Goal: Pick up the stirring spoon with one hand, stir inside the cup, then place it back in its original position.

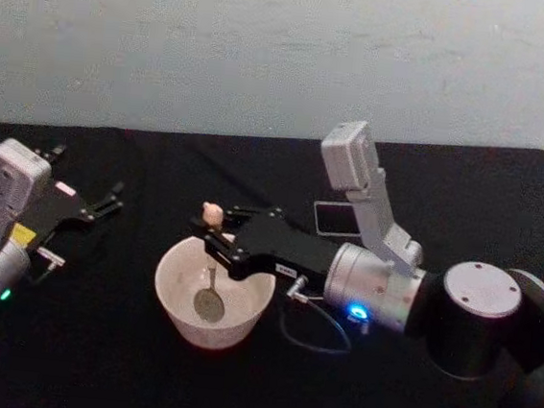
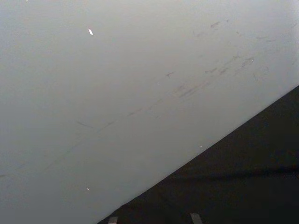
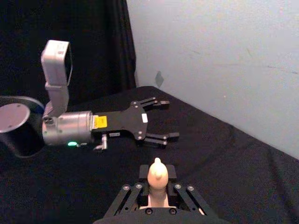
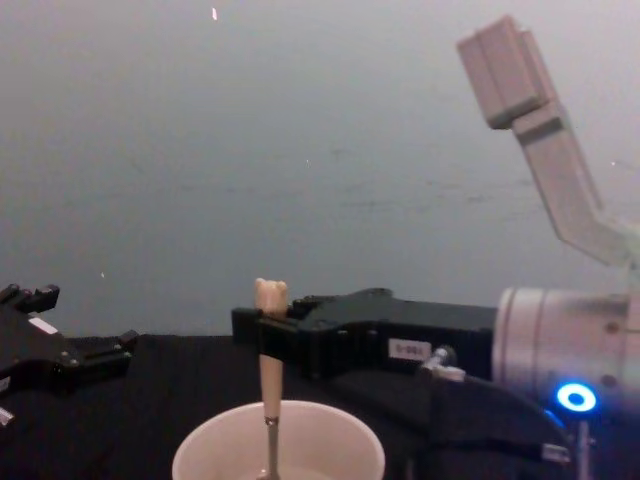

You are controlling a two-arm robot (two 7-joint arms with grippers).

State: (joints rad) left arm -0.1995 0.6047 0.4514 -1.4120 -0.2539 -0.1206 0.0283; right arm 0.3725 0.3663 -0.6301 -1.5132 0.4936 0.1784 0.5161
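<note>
Spoon upright in cup, bowl down; right tool clamps handle.

Right gripper reaches leftward, fingers clamped; left gripper idle, fingers spread.

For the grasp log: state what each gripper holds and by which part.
The right gripper holds the stirring spoon by its upper handle, just below the bear head. The left gripper is open, holding nothing.
</note>
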